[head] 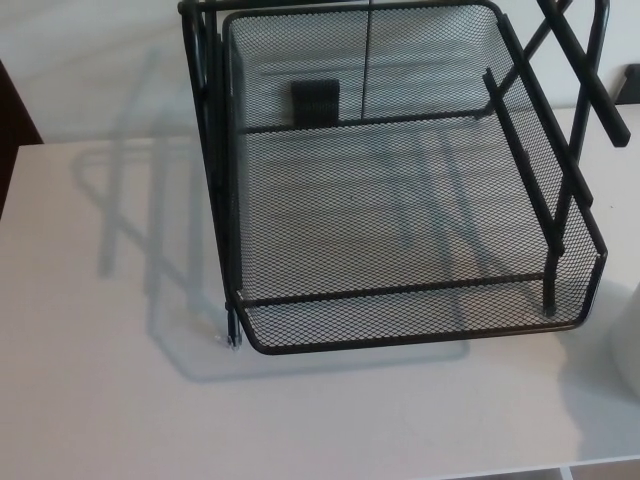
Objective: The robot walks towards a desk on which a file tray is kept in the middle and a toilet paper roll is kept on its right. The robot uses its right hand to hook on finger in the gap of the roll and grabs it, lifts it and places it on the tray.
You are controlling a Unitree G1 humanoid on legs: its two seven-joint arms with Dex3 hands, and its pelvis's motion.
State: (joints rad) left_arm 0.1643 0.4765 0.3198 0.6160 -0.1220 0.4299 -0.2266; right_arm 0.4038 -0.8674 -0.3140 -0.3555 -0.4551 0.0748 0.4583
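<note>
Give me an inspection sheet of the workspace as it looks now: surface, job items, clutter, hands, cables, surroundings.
Surface: white desk, with the tray's shadow falling on it to the left.
Job's things: black mesh file tray in the middle, nothing in it; white rounded shape cut off at the right edge, probably the toilet paper roll, too blurred to confirm.
Clutter: nothing seen.
Hands: neither in view.
Cables: nothing seen.
Surroundings: dark object at the top right edge, unidentifiable; dark area beyond the desk's left side.
</note>
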